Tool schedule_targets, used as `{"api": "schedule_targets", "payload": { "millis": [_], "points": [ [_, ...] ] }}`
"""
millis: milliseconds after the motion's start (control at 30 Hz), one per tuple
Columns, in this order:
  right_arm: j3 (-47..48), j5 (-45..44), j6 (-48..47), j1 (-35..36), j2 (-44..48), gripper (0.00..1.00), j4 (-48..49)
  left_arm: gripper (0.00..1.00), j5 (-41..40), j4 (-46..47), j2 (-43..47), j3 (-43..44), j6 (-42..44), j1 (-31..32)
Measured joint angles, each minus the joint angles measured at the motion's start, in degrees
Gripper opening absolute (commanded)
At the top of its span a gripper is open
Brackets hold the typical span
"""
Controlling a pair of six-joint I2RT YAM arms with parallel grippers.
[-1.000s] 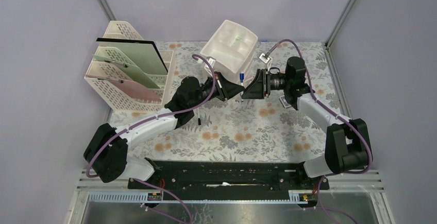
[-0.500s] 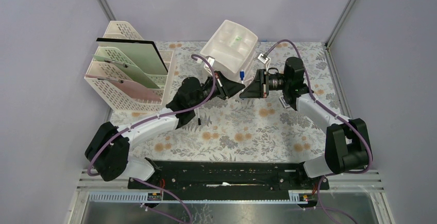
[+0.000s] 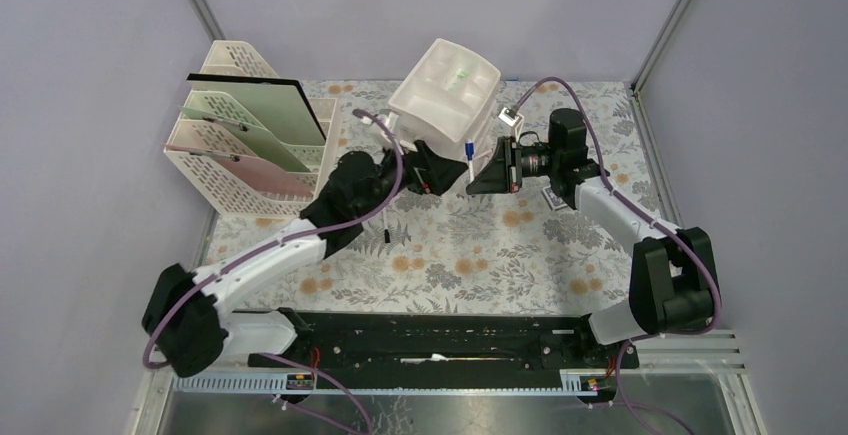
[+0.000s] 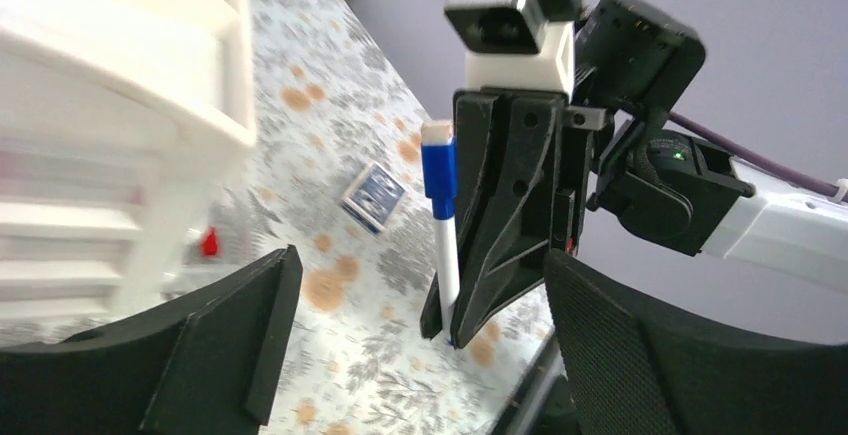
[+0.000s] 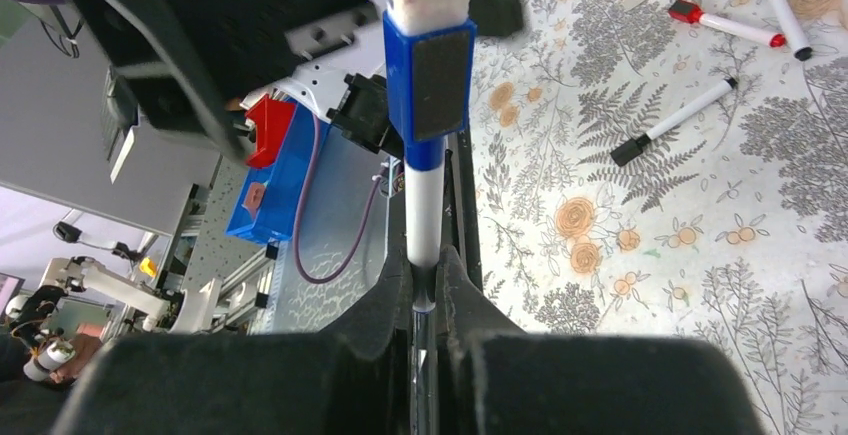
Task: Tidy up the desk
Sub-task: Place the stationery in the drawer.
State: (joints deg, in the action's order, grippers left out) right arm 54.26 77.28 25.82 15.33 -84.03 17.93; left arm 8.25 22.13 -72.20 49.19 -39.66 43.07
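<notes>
The right fingers [image 5: 385, 305] are clamped on the tail of a marker [image 4: 440, 205]. It stands roughly upright, with the blue cap on top and the white barrel running down to the pinch point at the very tips. From above, it hangs over the far middle of the worktop [image 3: 480, 255], just in front of the drawer unit [image 3: 445, 90] and touching nothing else.

The left fingers [image 4: 230, 335] are spread wide and carry nothing. In the left wrist view they sit one to each side of the marker, which is ahead of them and roughly centred in the gap, though closer to the right-hand one. Neither touches it any more.

The marker's long axis runs across the line along which the left fingers would shut. The bare barrel and cap above the right pinch is the free length. This looks like a hand-over, with the left arm as the free one. It has handed the marker over and is backing away.

Other markers [image 5: 670, 120] lie loose on the worktop, and the file rack [image 3: 250, 145] stands far left.
</notes>
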Motion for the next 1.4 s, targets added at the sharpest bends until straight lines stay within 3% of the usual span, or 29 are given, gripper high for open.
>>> {"api": "schedule_targets", "payload": {
  "millis": [400,533,733,1400],
  "points": [
    [0.02,-3.41,-8.02,-8.96,-0.24,0.02,-6.82,0.99,-14.84,-8.11,20.74,-4.76,9.92,-2.43],
    [1.07,-9.4,-14.27,-10.16,-0.68,0.02,-14.95,0.99,-17.55,-12.83,22.25,-7.15,9.9,-3.39],
    [3.15,-16.83,-16.94,-10.14,-3.19,0.01,-19.47,0.99,-20.33,-18.23,23.08,-9.84,8.31,-3.67],
    [18.51,-24.81,-8.37,-9.84,-23.41,0.11,-22.56,0.99,-24.22,-25.29,27.76,-14.29,2.91,-4.04]
  ]
}}
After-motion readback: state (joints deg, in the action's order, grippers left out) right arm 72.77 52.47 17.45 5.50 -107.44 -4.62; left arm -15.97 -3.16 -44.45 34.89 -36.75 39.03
